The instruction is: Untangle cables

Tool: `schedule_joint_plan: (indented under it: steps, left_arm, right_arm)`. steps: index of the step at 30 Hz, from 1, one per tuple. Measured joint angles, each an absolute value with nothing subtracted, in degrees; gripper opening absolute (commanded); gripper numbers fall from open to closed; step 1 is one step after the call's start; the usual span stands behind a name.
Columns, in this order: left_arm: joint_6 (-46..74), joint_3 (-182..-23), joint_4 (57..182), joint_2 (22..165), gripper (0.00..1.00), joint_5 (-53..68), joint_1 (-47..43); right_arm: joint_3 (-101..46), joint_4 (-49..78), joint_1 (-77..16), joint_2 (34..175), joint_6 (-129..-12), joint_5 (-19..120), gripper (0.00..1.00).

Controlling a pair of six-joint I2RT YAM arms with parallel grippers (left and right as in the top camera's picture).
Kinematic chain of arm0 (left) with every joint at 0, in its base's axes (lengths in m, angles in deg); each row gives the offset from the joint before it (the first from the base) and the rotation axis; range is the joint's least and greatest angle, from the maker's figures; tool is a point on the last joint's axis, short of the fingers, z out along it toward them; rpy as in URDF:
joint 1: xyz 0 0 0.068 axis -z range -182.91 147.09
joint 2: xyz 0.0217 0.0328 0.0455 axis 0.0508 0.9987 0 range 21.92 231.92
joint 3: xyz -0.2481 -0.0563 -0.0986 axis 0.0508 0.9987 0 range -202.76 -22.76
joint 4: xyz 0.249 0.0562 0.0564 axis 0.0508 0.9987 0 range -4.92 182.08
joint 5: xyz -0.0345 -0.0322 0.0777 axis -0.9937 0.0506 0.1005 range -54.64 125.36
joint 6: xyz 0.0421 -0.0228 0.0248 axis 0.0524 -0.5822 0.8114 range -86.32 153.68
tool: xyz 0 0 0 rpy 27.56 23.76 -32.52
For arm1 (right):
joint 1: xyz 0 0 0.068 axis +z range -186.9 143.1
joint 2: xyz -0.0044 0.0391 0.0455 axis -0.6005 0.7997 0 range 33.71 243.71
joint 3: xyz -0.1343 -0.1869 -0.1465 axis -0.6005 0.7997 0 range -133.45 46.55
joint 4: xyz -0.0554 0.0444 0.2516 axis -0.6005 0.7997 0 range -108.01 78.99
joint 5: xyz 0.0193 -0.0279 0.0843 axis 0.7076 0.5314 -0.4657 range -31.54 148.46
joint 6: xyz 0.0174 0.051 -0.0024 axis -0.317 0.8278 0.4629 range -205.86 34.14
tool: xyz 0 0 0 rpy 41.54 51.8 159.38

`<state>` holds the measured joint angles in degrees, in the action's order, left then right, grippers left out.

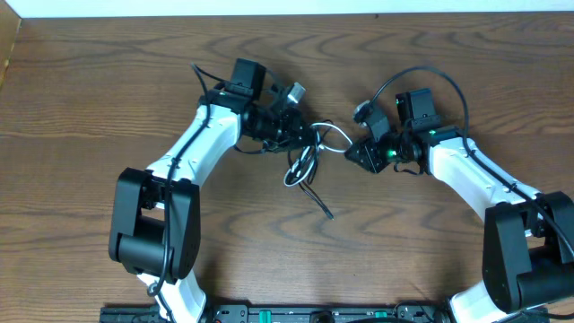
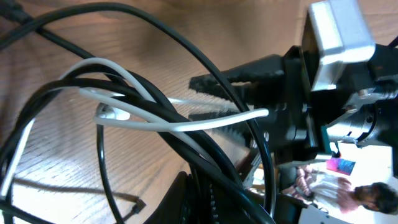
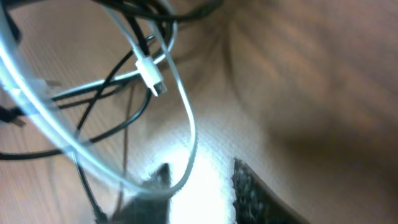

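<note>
The black cable (image 1: 316,196) and the white cable (image 1: 329,129) lie tangled in small loops between my two grippers at mid table. My left gripper (image 1: 299,135) is at the tangle's upper left. In the left wrist view its fingers (image 2: 214,202) are closed around the black cable (image 2: 102,168), with the white cable (image 2: 155,124) crossing in front. My right gripper (image 1: 352,152) is at the tangle's right edge. Its fingers (image 3: 199,186) are spread apart, and a loop of white cable (image 3: 186,124) lies across the left finger. A white plug (image 3: 151,76) hangs above the black cable (image 3: 134,118).
The black cable's free plug end (image 1: 330,215) lies on the brown wooden table (image 1: 90,99) toward the front, and also shows in the left wrist view (image 2: 138,204). Thicker black wires (image 1: 421,72) arc over the right arm. The right gripper shows in the left wrist view (image 2: 217,99).
</note>
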<state>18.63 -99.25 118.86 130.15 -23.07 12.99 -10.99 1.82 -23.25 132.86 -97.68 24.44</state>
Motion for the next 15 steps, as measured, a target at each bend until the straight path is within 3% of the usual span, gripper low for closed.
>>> schedule_joint_plan:
  steps: [7, 9, 12, 15]
  left_arm:
    - [18.7, -99.3, 119.1, 130.1, 0.08, -24.3, 12.7]
    - [18.7, -99.2, 119.1, 130.1, 0.09, -24.4, 12.7]
    - [18.7, -99.3, 119.1, 130.1, 0.08, -24.5, 12.7]
    - [18.7, -99.3, 119.0, 130.1, 0.09, -26.3, 12.7]
  right_arm:
    - [-11.0, -4.9, -24.8, 132.6, -87.2, 22.6, 0.02]
    - [-11.0, -5.4, -25.0, 132.2, -85.7, 21.8, 0.1]
    - [-11.0, -5.6, -25.0, 131.6, -84.5, 21.1, 0.38]
    - [-11.0, -5.7, -25.0, 131.4, -84.8, 20.6, 0.57]
